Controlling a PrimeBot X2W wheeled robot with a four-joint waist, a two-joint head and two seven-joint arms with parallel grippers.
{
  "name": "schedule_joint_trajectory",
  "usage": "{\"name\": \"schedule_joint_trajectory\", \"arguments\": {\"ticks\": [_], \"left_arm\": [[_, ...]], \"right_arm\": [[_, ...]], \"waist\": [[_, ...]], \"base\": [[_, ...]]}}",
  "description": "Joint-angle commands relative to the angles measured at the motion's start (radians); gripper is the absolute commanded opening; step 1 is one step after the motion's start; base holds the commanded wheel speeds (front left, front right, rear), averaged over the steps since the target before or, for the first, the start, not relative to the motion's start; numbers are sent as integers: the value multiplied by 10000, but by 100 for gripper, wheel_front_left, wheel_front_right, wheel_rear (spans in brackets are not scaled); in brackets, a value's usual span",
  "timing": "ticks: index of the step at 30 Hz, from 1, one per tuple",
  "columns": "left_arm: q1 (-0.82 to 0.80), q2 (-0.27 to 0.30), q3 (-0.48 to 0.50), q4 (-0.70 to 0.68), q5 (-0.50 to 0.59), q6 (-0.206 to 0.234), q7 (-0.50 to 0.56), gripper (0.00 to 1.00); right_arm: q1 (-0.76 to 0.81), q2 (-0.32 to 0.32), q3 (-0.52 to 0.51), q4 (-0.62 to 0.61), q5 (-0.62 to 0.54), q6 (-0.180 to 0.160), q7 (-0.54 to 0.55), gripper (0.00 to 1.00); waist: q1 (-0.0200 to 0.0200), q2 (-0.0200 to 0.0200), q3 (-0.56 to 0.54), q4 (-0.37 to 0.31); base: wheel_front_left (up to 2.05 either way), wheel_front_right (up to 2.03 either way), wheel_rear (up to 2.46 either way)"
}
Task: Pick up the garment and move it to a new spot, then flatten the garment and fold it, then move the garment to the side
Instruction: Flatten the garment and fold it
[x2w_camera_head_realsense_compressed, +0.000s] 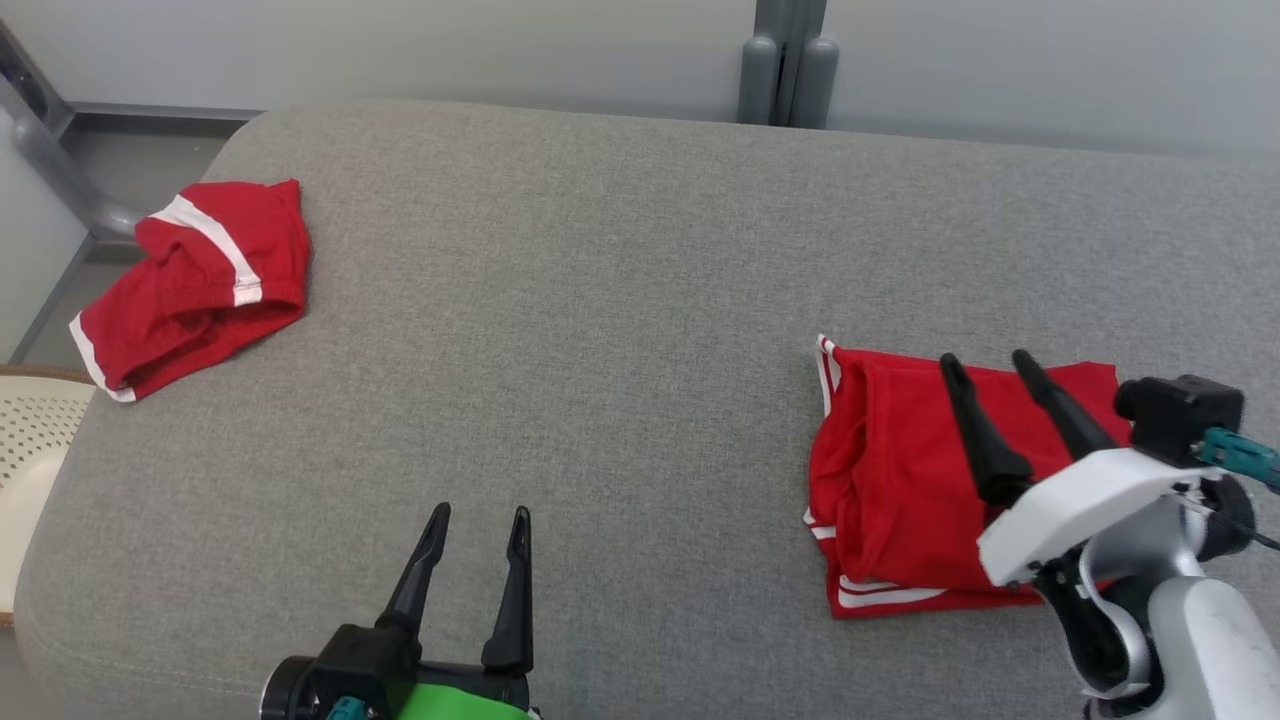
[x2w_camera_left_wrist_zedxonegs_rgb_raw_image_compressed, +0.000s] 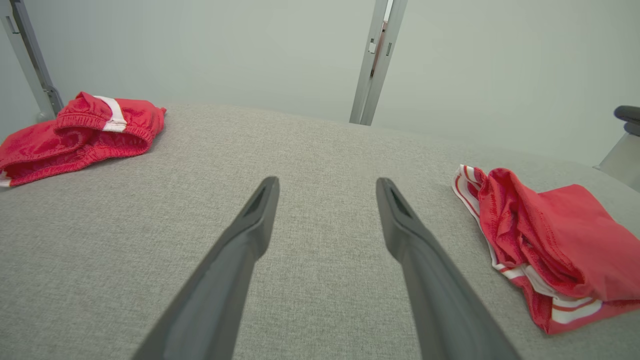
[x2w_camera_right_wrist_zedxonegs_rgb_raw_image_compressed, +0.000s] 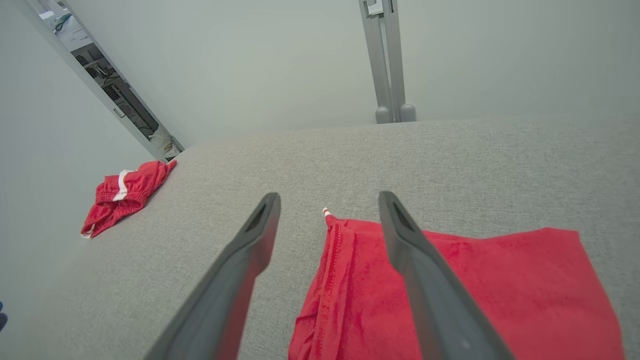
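Two grippers come first, both well to the near side of the grey post (x2w_camera_head_realsense_compressed: 787, 60) that stands at the far rim of the padded surface (x2w_camera_head_realsense_compressed: 620, 300). Nearest, and left of the post's line, the left gripper (x2w_camera_head_realsense_compressed: 480, 512) stands wide apart with nothing between its fingers and bare grey cloth under it. Right of the post's line and a little farther off, the right gripper (x2w_camera_head_realsense_compressed: 985, 358) is likewise spread full and grips nothing. Its fingers lie over the folded garment (x2w_camera_head_realsense_compressed: 900, 480), though I cannot tell whether they brush it. That garment, red with white stripes, sits near and right of the post in a rough rectangle of stacked layers. It looks thin, light and limp, a slick knit that would likely slide open if lifted by one corner. I judge the safest hold a pinch through all layers at the thicker, bunched edge facing the post's line. Farther off, left of the post, a second red garment (x2w_camera_head_realsense_compressed: 200, 280) lies crumpled near the surface's corner.
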Motion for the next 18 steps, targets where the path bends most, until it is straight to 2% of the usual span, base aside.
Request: {"name": "schedule_joint_trajectory", "arguments": {"ticks": [1, 5, 10, 15, 18], "left_arm": [[56, 13, 103, -77, -102, 107, -28, 100], [242, 15, 339, -207, -30, 309, -28, 100], [508, 15, 703, -357, 45, 504, -28, 100], [798, 14, 965, -616, 126, 607, -28, 100], [927, 14, 1059, -822, 200, 607, -28, 100]], "right_arm": [[253, -288, -189, -206, -241, -5, -372, 100], [826, -922, -517, -338, -717, -9, -1397, 100], [1497, -1429, -614, 264, -991, -5, -2810, 100], [1819, -1757, -132, 1264, -1202, -3, -4596, 100], [1870, -1911, 219, 1671, -1270, -9, -5071, 100]], "waist": [[-1, 0, -206, -186], [-1, 0, -496, -476], [-1, 0, -880, -848], [-1, 0, -1188, -1099], [-1, 0, -1304, -1177]], "base": [[0, 0, 0], [0, 0, 0], [0, 0, 0], [0, 0, 0], [0, 0, 0]]}}
